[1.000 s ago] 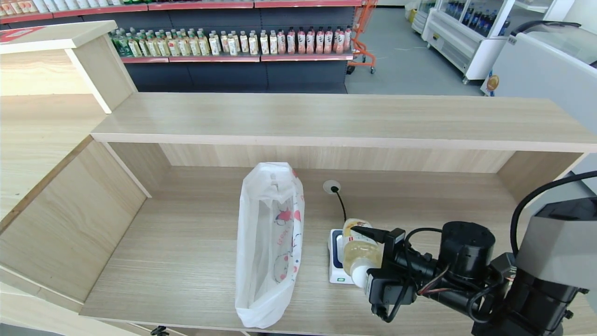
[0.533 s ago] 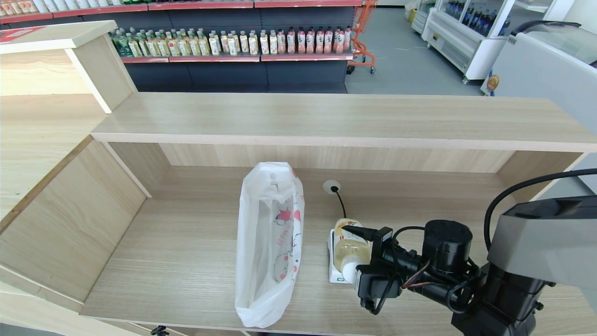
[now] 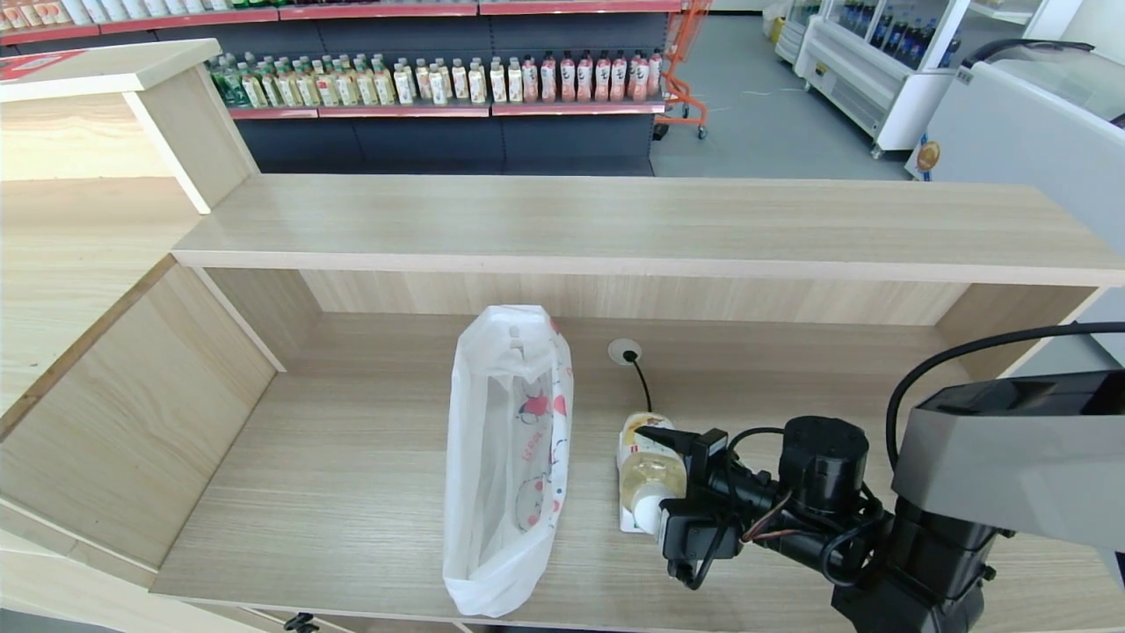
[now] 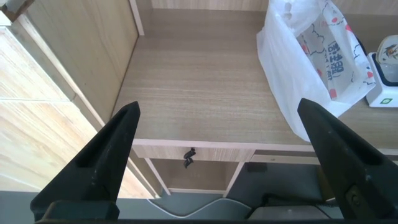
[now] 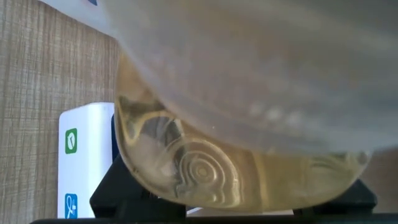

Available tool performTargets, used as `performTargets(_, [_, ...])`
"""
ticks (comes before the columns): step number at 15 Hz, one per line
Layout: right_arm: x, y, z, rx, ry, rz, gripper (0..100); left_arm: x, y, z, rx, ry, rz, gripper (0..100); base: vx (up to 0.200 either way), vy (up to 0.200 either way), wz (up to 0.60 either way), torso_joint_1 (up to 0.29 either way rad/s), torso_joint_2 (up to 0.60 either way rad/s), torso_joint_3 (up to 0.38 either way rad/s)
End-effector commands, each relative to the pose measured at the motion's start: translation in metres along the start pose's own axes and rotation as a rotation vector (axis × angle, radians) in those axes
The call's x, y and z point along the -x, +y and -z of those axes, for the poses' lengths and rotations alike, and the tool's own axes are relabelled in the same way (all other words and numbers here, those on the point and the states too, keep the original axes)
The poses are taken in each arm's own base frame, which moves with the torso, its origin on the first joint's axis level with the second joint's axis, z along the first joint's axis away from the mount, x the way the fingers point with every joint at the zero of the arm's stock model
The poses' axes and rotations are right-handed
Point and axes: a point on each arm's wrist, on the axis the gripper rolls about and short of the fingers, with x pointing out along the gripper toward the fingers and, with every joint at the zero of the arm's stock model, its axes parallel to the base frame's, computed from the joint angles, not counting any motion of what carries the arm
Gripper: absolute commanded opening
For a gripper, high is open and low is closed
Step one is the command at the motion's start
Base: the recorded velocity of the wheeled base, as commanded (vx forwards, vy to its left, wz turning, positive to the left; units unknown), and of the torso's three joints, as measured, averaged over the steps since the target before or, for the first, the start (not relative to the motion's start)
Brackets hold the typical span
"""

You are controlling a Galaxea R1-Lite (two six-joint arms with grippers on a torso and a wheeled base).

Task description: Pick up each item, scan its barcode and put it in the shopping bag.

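Currently my right gripper [image 3: 664, 479] clamps the drink bottle [image 3: 643, 470] above the scanner [image 3: 627, 522], near the counter's [image 3: 352, 492] front edge. Left gripper [image 4: 219, 112]: fingers apart.

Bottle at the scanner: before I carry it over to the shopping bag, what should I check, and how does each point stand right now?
1. Grip: right jaws shut on the bottle, cap end toward the robot: ok.
2. Bottle held over the scanner: ok.
3. Barcode facing the scanner: cannot tell, the label side is hidden.
4. Shopping bag mouth open upward: ok.
5. Scanner cable runs back to the counter hole, away from the way to the bag: ok.
6. Left jaws open, off the counter's near edge, apart from the bag: ok.
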Motion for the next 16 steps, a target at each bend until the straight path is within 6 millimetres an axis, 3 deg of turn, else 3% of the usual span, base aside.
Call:
performTargets(1, [0.000,0.002,0.000,-0.002,0.002,-0.007,0,0.000,0.000,0.000,0.000,0.000,0.000,100,0.000,0.000,0.00,0.000,0.00,0.000])
performTargets(3, [0.000,-0.007,-0.005,-0.003,-0.010,0.023,0,0.000,0.000,0.000,0.000,0.000,0.000,100,0.000,0.000,0.00,0.000,0.00,0.000])
performTargets(5, [0.004,-0.036,-0.020,-0.078,-0.013,0.127,0,0.000,0.000,0.000,0.000,0.000,0.000,100,0.000,0.000,0.00,0.000,0.00,0.000])
performTargets(8, [0.031,-0.090,-0.039,-0.359,0.155,0.308,0,0.000,0.000,0.000,0.000,0.000,0.000,100,0.000,0.000,0.00,0.000,0.00,0.000])
performTargets(10, [0.048,-0.123,-0.050,-0.629,0.241,0.301,0,0.000,0.000,0.000,0.002,0.000,0.000,100,0.000,0.000,0.00,0.000,0.00,0.000])
performTargets(13, [0.058,-0.136,-0.060,-1.022,0.217,0.290,0,0.000,0.000,0.000,0.000,0.000,0.000,100,0.000,0.000,0.00,0.000,0.00,0.000])
performTargets(16, [0.058,-0.132,-0.060,-1.220,0.165,0.263,0,0.000,0.000,0.000,0.000,0.000,0.000,100,0.000,0.000,0.00,0.000,0.00,0.000])
